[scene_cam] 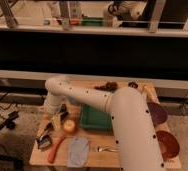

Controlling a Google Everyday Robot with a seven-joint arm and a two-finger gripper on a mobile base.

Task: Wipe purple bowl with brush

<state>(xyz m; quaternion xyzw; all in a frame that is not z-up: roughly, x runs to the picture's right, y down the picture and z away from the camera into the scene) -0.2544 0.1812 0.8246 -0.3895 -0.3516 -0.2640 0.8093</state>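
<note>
The purple bowl [157, 113] sits at the right side of the wooden table, partly hidden behind my arm. The brush [45, 139] lies at the table's front left, its greyish head toward the front edge and its slim black handle running up toward the gripper. My arm reaches from the lower right across the table to the left. My gripper [57, 119] hangs low over the upper end of the brush handle, far from the purple bowl. Whether it touches the handle does not show.
A green tray [94, 120] lies mid-table. A yellow round fruit [69, 126] sits beside the gripper. An orange-red stick [55, 149] and grey cloth [78, 151] lie near the front edge, a metal utensil [106, 149] beside them. An orange-red bowl [167, 145] is front right.
</note>
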